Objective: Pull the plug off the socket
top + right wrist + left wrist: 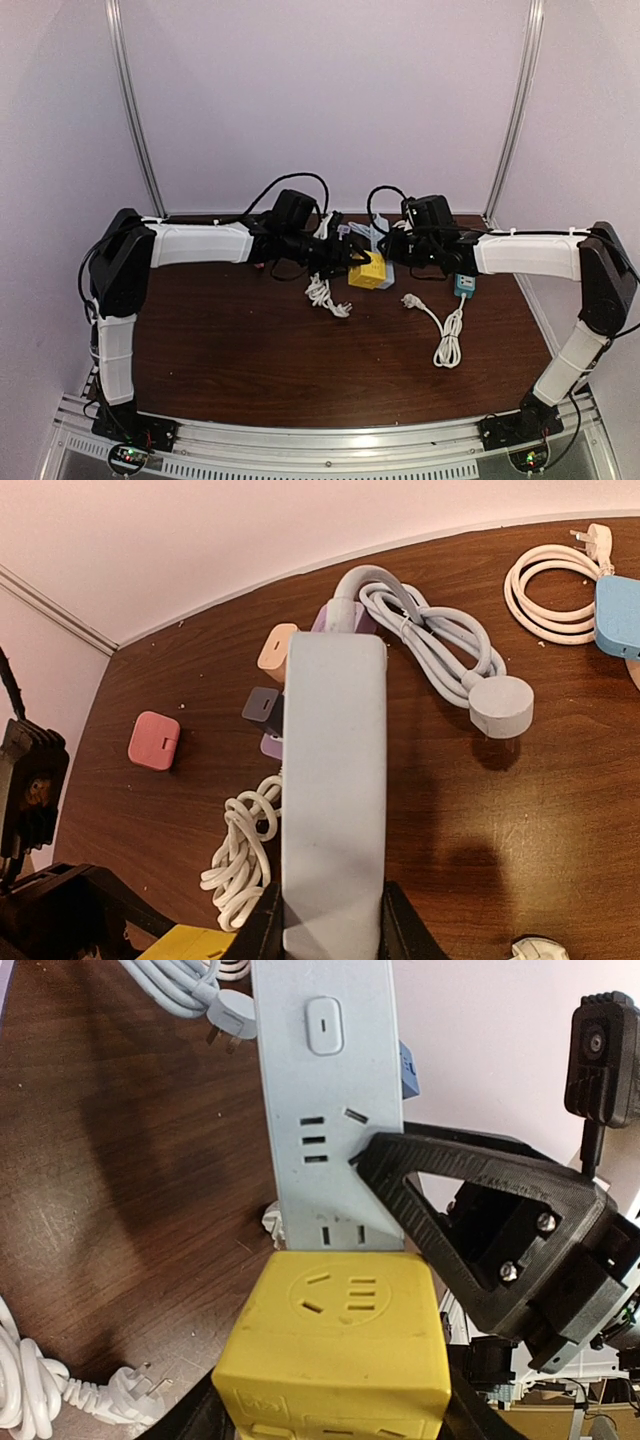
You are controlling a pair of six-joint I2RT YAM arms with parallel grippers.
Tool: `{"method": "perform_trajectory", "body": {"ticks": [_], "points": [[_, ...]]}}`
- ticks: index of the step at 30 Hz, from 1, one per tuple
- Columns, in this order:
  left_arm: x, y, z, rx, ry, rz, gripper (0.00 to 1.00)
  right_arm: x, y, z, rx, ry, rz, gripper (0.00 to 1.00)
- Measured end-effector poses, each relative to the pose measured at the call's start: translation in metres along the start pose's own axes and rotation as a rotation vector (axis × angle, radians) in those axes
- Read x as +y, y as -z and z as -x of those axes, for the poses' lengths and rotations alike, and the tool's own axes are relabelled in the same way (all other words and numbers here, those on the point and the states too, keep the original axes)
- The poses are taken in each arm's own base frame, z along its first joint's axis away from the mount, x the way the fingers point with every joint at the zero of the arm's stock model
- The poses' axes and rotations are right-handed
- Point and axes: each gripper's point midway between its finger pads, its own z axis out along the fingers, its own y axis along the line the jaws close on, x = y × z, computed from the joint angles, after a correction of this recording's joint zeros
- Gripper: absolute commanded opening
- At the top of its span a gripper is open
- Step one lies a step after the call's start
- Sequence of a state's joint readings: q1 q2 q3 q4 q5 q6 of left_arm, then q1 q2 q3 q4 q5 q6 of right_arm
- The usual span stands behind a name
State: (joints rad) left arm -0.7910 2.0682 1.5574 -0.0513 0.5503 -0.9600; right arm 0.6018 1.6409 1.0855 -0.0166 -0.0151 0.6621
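The dark brown wooden table [250, 350] fills the lower half of the top view, and both arms meet above its far middle. There the long pale grey-blue plastic power strip [325, 1110] runs from the upper centre of the left wrist frame down to its middle, showing a rounded switch and several slot sockets. The right tool [335, 935] pinches this strip by its long sides at the bottom of the right wrist frame. One black triangular finger [430, 1190] presses on the strip's right edge. The yellow plastic cube plug [335, 1335], with socket slots on its upper face, sits against the strip's lower end at the bottom centre of the left wrist frame. The left tool [355, 260] is clamped on the cube's sides, its dark fingers just visible at the frame's bottom edge. Whether the prongs sit in a socket cannot be told. A coiled white cable [322, 295] lies on the table just below the cube in the top view.
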Motion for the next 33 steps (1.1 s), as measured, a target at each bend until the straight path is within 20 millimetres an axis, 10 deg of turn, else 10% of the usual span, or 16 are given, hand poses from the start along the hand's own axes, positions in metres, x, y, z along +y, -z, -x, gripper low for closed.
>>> {"method": "perform_trajectory", "body": {"ticks": [9, 16, 23, 33], "points": [[0.008, 0.013, -0.003, -0.005, 0.006, 0.010, 0.00, 0.006, -0.006, -0.004, 0.011, 0.007, 0.035, 0.00], [-0.002, 0.061, 0.019, -0.039, 0.018, -0.038, 0.00, -0.074, -0.015, -0.004, 0.009, 0.033, -0.220, 0.00], [0.002, 0.076, 0.025, -0.050, -0.005, -0.023, 0.00, -0.069, -0.017, -0.010, 0.035, 0.040, -0.192, 0.00], [0.108, 0.187, 0.072, -0.262, 0.112, 0.196, 0.00, -0.050, -0.035, -0.023, 0.118, 0.015, -0.091, 0.00]]}}
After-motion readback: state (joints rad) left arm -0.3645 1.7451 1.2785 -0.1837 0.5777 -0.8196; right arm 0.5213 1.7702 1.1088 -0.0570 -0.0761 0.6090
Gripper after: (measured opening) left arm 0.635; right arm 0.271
